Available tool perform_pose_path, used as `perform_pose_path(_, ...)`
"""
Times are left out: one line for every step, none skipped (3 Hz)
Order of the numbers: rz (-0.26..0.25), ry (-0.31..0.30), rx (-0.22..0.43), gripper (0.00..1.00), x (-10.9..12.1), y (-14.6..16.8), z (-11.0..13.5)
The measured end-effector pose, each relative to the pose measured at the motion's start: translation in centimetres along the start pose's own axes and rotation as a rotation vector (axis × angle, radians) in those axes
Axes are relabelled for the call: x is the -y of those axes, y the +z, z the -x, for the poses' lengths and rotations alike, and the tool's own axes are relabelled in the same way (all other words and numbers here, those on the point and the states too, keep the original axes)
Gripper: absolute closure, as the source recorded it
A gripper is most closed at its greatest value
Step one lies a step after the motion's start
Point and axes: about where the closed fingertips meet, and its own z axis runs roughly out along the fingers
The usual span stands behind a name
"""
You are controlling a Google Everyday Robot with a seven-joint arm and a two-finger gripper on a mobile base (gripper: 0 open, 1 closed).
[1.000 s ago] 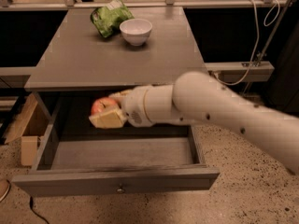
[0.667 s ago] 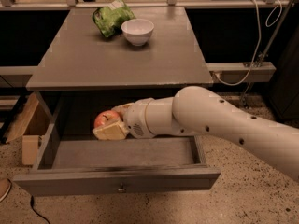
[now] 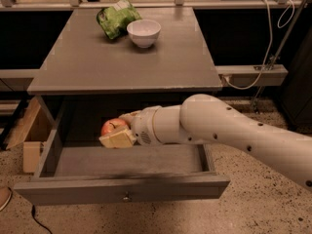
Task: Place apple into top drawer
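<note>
At the left edge of the frame a pale wooden box (image 3: 30,139) sits on the floor beside the wide grey wooden top drawer (image 3: 122,191), which is pulled open across the lower middle. Above its left half hangs the small round red-orange apple (image 3: 112,126), clamped between the beige fingers (image 3: 118,139) of my gripper (image 3: 120,129). In the upper part, a crumpled green bag (image 3: 117,16) and a white bowl (image 3: 144,32) rest on the grey table top (image 3: 126,65). My white arm (image 3: 229,130) runs off to the lower right.
</note>
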Motion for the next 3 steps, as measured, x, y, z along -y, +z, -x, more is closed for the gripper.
perform_pose_path(-0.010,0.035,-0.009,1.00,2.4,1.6,-3.1)
perform_pose_path(-0.042,0.041,-0.016,1.00,5.2,2.9,-5.3)
perform_pose_path(-0.041,0.063,0.009,0.83,7.6,3.8,-6.7)
